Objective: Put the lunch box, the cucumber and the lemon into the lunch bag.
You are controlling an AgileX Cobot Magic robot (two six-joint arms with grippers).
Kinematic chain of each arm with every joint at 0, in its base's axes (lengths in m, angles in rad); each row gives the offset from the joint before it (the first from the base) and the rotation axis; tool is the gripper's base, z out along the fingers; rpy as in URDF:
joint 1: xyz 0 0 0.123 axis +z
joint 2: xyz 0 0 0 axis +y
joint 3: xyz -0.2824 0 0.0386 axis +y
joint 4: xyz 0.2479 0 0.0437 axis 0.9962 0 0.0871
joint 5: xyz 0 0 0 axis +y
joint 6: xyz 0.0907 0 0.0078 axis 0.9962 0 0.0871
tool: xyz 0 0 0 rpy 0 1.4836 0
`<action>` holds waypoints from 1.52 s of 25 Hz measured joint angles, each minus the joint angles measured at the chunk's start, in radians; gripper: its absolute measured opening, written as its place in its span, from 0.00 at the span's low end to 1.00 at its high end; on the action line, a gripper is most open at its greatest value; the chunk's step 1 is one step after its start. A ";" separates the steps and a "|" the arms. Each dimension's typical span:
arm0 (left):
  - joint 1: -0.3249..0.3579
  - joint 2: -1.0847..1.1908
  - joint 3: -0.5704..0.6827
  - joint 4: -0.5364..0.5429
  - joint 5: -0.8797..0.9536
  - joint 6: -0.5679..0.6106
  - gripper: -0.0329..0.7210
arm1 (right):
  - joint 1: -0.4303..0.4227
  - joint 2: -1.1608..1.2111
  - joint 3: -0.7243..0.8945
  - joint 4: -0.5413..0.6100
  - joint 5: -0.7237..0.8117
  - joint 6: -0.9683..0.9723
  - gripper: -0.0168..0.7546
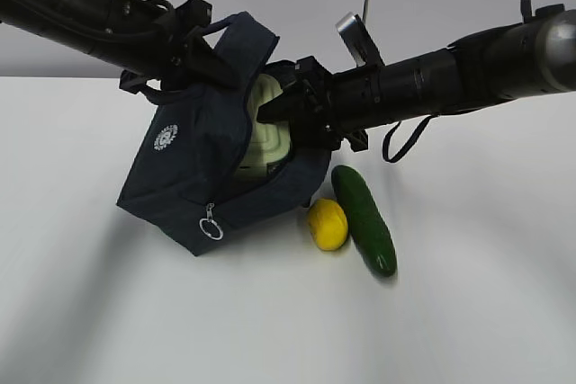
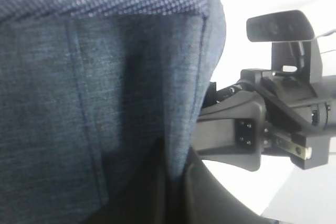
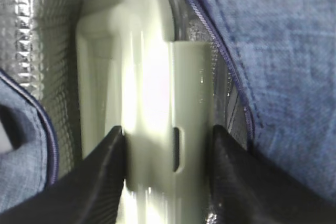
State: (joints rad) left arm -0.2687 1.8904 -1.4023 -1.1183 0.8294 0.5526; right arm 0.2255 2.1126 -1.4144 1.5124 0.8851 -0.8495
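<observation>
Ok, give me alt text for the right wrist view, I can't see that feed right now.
The right gripper is shut on the lunch box, its two dark fingers pressing either side of the sage-green lid. The box sits partway inside the lunch bag, with silver quilted lining on the left.

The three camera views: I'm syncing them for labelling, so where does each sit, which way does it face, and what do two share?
Exterior view: in front, angled down at the table, lunch bag, lemon, cucumber; both arms show.
Left wrist view: pressed against the bag's fabric; right arm visible beyond.
Right wrist view: looks into the bag at the lunch box; right gripper clamps it.
Shared: bag in all views.
</observation>
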 joint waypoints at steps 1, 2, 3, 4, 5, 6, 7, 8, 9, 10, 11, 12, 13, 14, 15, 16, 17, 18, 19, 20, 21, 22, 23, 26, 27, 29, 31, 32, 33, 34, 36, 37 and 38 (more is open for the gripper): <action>0.000 0.000 0.000 -0.002 0.002 0.000 0.03 | 0.000 0.000 0.000 0.000 0.000 0.000 0.48; 0.000 0.000 0.000 -0.002 0.006 0.000 0.03 | 0.000 0.000 0.000 0.000 -0.002 0.000 0.48; 0.000 0.000 0.000 -0.002 0.011 0.000 0.03 | 0.000 0.000 0.000 0.000 -0.002 0.000 0.48; 0.000 0.000 0.000 -0.004 0.013 0.000 0.03 | 0.000 0.000 0.000 0.000 -0.002 0.000 0.48; 0.000 0.000 0.000 -0.006 0.016 0.000 0.03 | 0.000 0.000 0.000 0.002 -0.002 0.000 0.48; 0.000 0.000 0.000 -0.008 0.017 0.000 0.03 | 0.000 0.000 0.000 0.002 -0.002 0.000 0.48; 0.000 0.000 0.000 -0.008 0.017 0.000 0.03 | 0.000 0.000 0.000 0.004 -0.002 0.000 0.48; 0.000 0.000 0.000 -0.010 0.017 0.000 0.03 | 0.000 0.000 0.000 0.004 -0.004 0.000 0.48; 0.000 0.000 0.000 -0.012 0.017 0.000 0.03 | 0.000 0.000 0.000 0.005 -0.004 0.000 0.48; 0.000 0.000 0.000 -0.014 0.017 0.000 0.03 | 0.000 0.000 0.000 0.006 -0.004 0.000 0.48; 0.000 0.000 0.000 -0.016 0.018 0.000 0.03 | 0.000 0.000 0.000 0.008 -0.004 0.000 0.48; 0.000 0.000 0.000 -0.018 0.020 0.000 0.03 | 0.000 0.000 0.000 0.008 -0.004 0.000 0.48; 0.000 0.000 0.000 -0.022 0.020 0.000 0.03 | 0.000 0.000 0.000 0.008 -0.004 0.000 0.48; 0.000 0.000 0.000 -0.023 0.020 0.000 0.03 | 0.000 0.000 0.000 0.008 -0.004 0.000 0.48; 0.000 0.000 0.000 -0.026 0.020 0.000 0.03 | 0.000 0.000 0.000 0.008 -0.004 0.000 0.48; 0.000 0.000 0.000 -0.026 0.021 0.000 0.03 | 0.000 0.000 0.000 0.008 -0.004 0.000 0.48; 0.000 0.000 0.000 -0.027 0.022 0.000 0.03 | 0.000 0.000 0.000 0.008 -0.004 0.000 0.48; 0.000 0.000 0.000 -0.028 0.025 0.000 0.03 | 0.000 0.000 0.000 0.008 -0.004 0.000 0.48; 0.000 0.000 0.000 -0.030 0.025 0.000 0.03 | 0.000 0.000 0.000 0.008 -0.004 0.000 0.48; 0.000 0.000 0.000 -0.031 0.029 0.000 0.03 | 0.000 0.000 0.000 0.008 -0.004 0.000 0.48; 0.000 0.000 0.000 -0.032 0.031 0.000 0.03 | 0.000 0.000 0.000 0.008 -0.004 0.000 0.48; 0.000 0.000 0.000 -0.035 0.032 0.000 0.03 | 0.000 0.000 0.000 0.008 -0.004 0.000 0.48; 0.000 0.000 0.000 -0.034 0.034 0.000 0.03 | 0.000 0.000 0.000 0.008 -0.004 0.000 0.48; 0.000 0.000 0.000 -0.037 0.039 0.000 0.03 | 0.000 0.000 0.000 0.008 -0.004 0.000 0.48; 0.000 0.000 0.000 -0.037 0.041 0.000 0.03 | 0.000 0.000 0.000 0.008 -0.004 0.000 0.49; 0.000 0.000 0.000 -0.037 0.041 0.000 0.03 | 0.000 0.000 0.000 0.008 -0.004 0.000 0.49; 0.000 0.000 0.000 -0.037 0.043 0.000 0.03 | 0.000 0.000 0.000 0.008 -0.004 0.000 0.50; 0.000 0.000 0.000 -0.037 0.042 0.000 0.03 | 0.000 0.000 0.000 0.008 -0.004 0.000 0.50; 0.000 0.000 0.000 -0.037 0.043 0.000 0.03 | 0.000 0.000 0.000 0.008 -0.004 0.000 0.51; 0.000 0.000 0.000 -0.037 0.043 0.000 0.03 | 0.000 0.000 0.000 0.008 -0.004 0.000 0.51; 0.000 0.000 0.000 -0.037 0.043 0.000 0.03 | 0.000 0.000 0.000 0.008 -0.004 0.000 0.52; 0.000 0.000 0.000 -0.037 0.043 0.000 0.03 | 0.000 0.000 0.000 0.010 -0.002 0.000 0.53; 0.000 0.000 0.000 -0.037 0.043 0.000 0.03 | 0.000 0.000 0.000 0.013 0.001 0.000 0.53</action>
State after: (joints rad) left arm -0.2687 1.8904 -1.4023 -1.1551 0.8725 0.5526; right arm 0.2255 2.1126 -1.4144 1.5252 0.8857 -0.8495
